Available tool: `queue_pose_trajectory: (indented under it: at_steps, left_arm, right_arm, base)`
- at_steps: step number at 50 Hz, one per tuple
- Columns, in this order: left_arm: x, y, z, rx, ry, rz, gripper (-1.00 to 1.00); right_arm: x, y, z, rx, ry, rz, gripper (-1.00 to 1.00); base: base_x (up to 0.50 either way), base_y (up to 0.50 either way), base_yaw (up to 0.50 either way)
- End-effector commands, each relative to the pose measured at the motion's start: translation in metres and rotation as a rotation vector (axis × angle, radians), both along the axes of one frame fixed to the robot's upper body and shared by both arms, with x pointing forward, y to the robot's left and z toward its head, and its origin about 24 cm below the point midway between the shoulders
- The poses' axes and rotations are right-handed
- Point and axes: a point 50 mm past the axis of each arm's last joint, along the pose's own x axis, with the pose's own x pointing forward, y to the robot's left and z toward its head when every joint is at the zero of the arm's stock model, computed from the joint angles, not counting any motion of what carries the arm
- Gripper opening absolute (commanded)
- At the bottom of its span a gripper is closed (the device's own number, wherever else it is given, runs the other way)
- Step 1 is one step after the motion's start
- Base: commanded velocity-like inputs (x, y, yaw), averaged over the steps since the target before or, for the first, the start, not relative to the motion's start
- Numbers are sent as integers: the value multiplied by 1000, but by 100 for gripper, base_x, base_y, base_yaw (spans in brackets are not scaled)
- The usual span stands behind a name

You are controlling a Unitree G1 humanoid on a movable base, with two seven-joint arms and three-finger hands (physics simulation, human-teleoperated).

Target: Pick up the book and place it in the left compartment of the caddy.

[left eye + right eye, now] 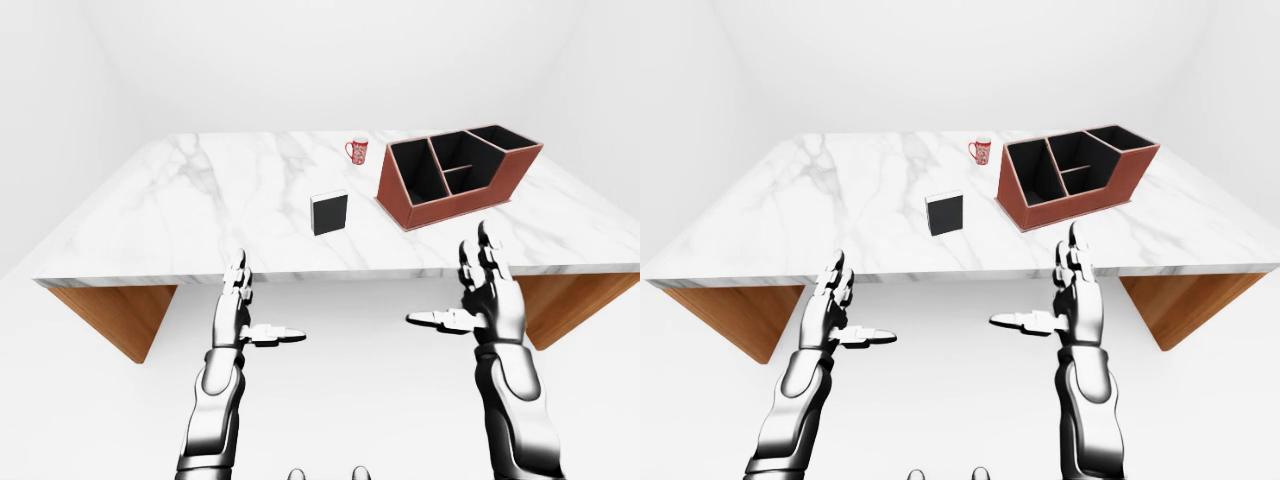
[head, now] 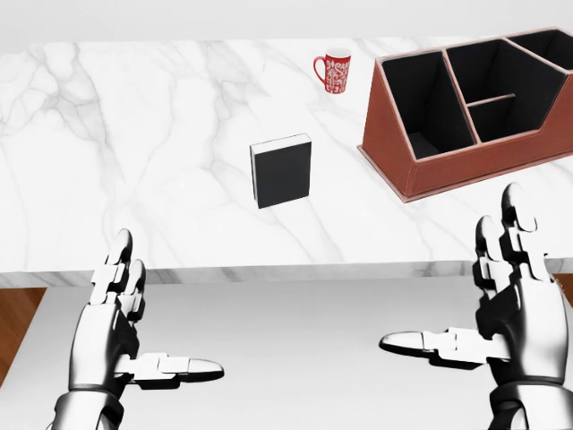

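A black book (image 2: 282,171) with a white page edge stands upright on the marble table (image 2: 134,134), near the middle of the head view. The red-brown caddy (image 2: 466,166) with black compartments stands at the upper right; its left compartment (image 2: 425,103) holds nothing. My left hand (image 2: 134,336) is open at the lower left, below the table's near edge. My right hand (image 2: 483,309) is open at the lower right, fingers up and reaching the table's edge. Neither hand touches the book.
A red patterned mug (image 2: 335,70) stands above the book, left of the caddy. The table rests on wooden supports (image 1: 115,315) at both ends. White floor lies under the hands.
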Motion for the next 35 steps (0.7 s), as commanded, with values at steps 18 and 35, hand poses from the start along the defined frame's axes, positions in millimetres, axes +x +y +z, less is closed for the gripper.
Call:
queue_pose_trajectory:
  at_steps: [18,35]
  left_arm:
    - [8,3,-11,21,8,16,100]
    - [21,7,-35,21,121,7,100]
  right_arm:
    - [-41,-64,40,-27,-175,-190,100]
    - [-68,-105,46,43,-231,-332,100]
  base:
    - [0,0,0]
    - [0,0,0]
